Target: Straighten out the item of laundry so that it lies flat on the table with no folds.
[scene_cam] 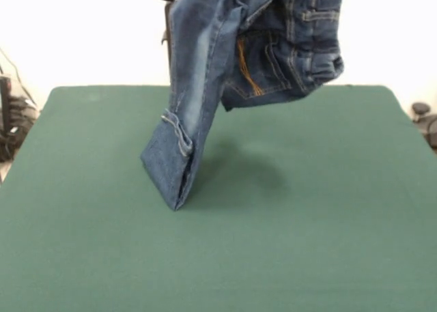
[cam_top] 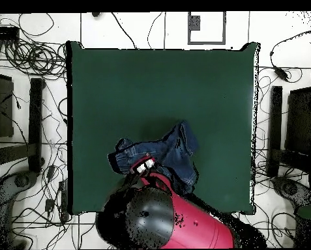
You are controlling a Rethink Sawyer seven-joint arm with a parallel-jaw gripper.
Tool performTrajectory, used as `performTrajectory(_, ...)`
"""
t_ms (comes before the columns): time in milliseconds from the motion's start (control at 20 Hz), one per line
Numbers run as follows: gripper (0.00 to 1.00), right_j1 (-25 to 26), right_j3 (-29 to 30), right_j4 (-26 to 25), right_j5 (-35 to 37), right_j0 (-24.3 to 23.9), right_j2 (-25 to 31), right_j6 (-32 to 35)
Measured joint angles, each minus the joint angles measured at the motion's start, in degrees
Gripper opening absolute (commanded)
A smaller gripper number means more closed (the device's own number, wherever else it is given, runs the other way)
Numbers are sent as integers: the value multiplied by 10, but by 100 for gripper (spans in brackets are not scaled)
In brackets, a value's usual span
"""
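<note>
Item: jeans [scene_cam: 205, 87], lifted, bunched at waist, one leg hem touching surface [scene_cam: 328, 244]; tool [cam_top: 143, 166] closed on jeans; flattening not done, spreading remains

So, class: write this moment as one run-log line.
jeans: lifted, bunched, one leg hem touching table | gripper: over the bunched denim | flat: not yet

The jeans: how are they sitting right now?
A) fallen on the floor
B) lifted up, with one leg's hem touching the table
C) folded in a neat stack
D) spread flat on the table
B: the jeans hang from above, and only one leg's hem reaches the green table.
</note>
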Motion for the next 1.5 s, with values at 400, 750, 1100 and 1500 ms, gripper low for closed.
performTrajectory(400,0,-1,1,0,-19,-19,5,0)
performTrajectory(750,0,-4,2,0,-30,-33,7,0)
performTrajectory(1100,0,-35,-12,-10,26,-33,2,0)
performTrajectory(1500,0,-78,-59,-32,147,-35,-3,0)
